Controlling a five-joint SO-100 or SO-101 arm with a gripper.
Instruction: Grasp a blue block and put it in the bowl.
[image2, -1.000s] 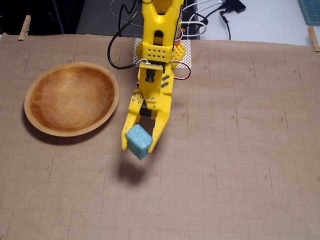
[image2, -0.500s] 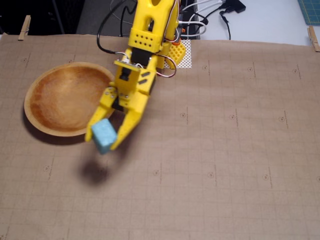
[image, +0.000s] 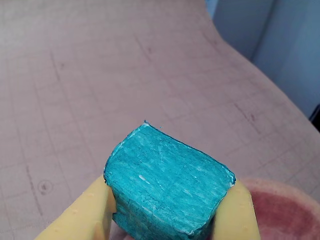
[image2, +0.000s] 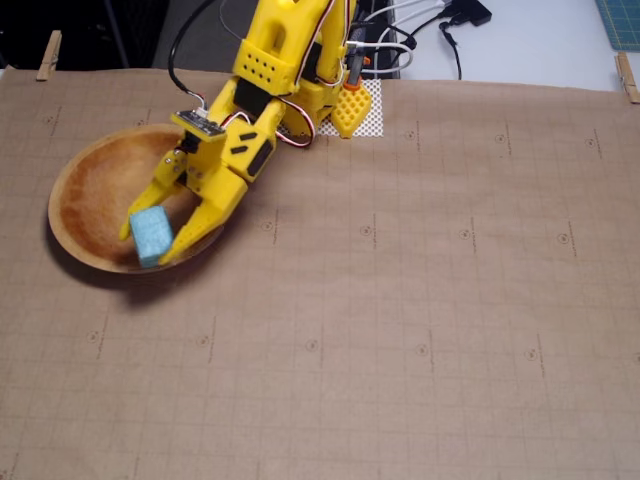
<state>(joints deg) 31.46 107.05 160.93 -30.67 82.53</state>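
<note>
So I've got the blue block pinched between my two yellow fingers, pincer clamped on it from both sides. In the wrist view the block fills the lower middle, a finger pressed against each flank, and a sliver of the bowl peeks in at the bottom right corner.

From the fixed view, the bowl sits near the far left corner of the brown gridded mat, and my fingertips with the block look to be over the bowl's near-right part, just inside the rim. I can't tell how high above the wood it hangs.

The block isn't over the middle yet; the centre lies up and to the left of my fingertips in the fixed view. My guess: letting go here probably lands it inside, but close to the rim, so nudging a bit further toward the centre seems safer.
</note>
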